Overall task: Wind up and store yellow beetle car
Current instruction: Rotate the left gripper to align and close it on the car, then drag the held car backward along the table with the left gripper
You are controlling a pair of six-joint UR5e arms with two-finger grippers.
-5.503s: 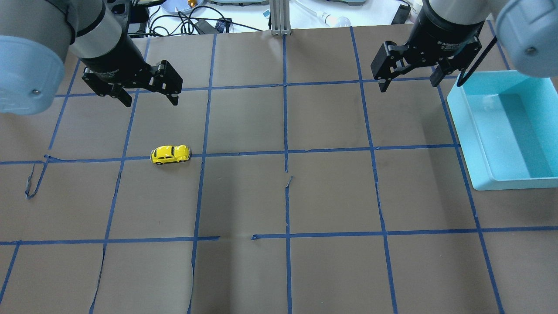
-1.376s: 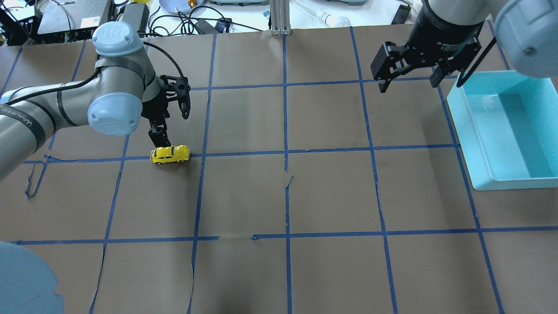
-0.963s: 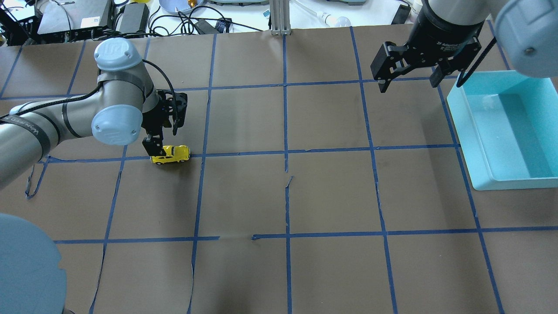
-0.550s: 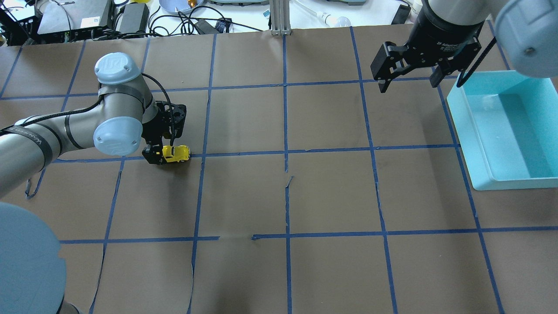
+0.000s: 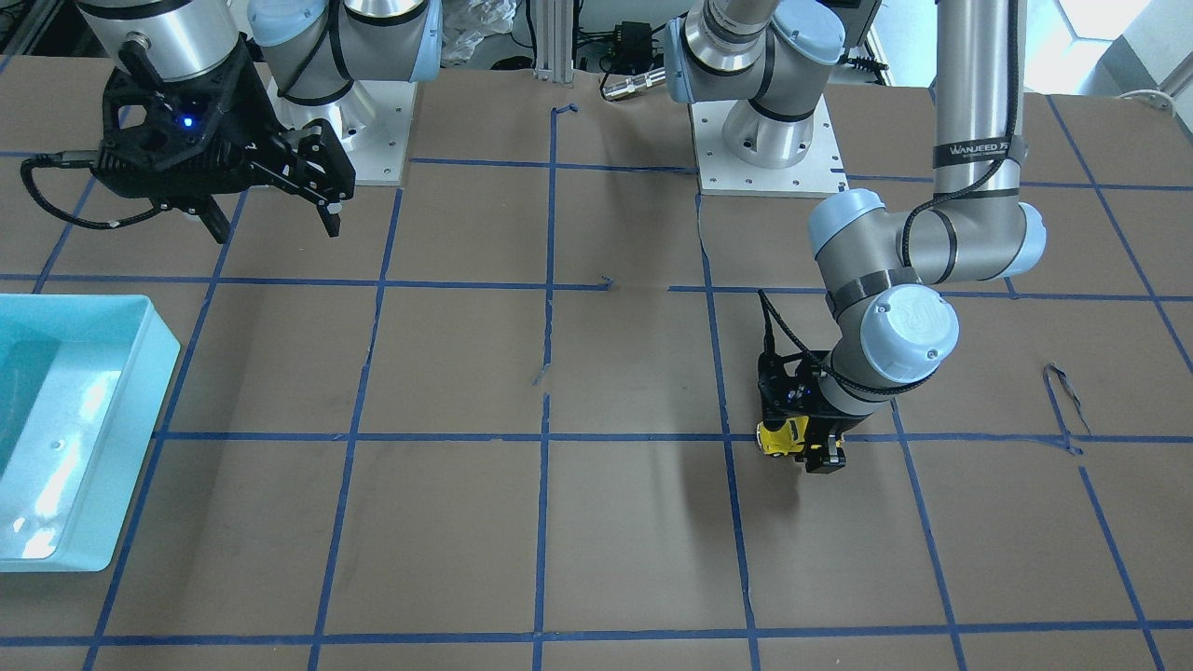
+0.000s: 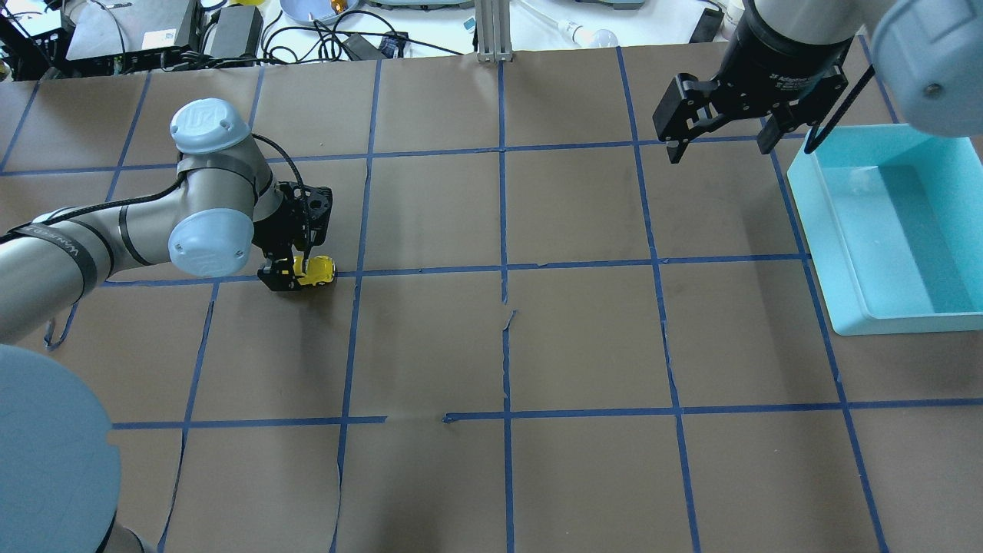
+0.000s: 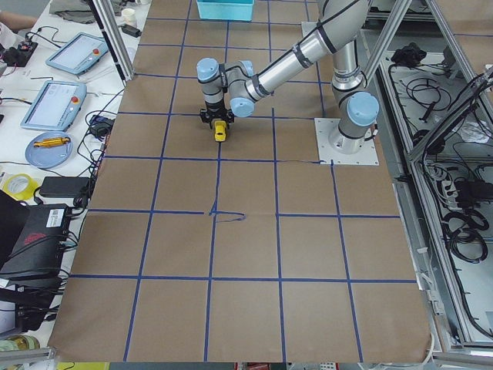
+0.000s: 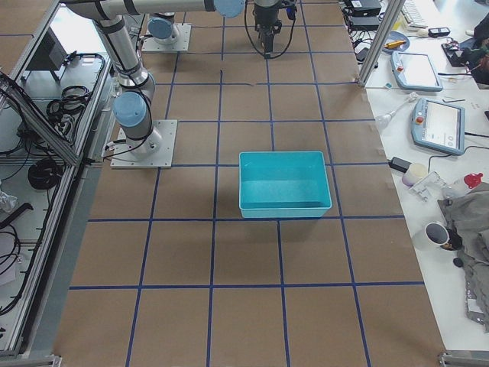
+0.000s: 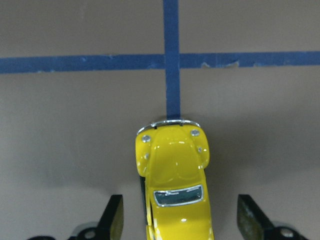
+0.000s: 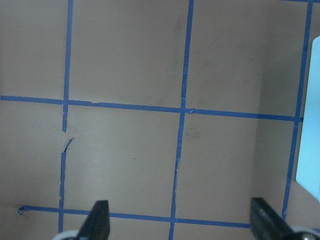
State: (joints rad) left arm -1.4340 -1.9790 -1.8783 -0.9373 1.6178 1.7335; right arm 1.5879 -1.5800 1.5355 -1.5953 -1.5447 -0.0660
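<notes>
Left tool (image 9: 180,217) released, straddling yellow beetle car (image 9: 172,165) at lower centre, untouched. Car sits roughly centred between jaws. Right tool (image 6: 719,146) released.

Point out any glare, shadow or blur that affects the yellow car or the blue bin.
Left wrist view: the yellow beetle car is sharp, with small highlights on its glossy bonnet. Front-facing view: bright glare patches on the teal bin floor, and a soft arm shadow on the table beside the car. Overhead view: the arm joint at the bottom-left corner is blurred.
</notes>
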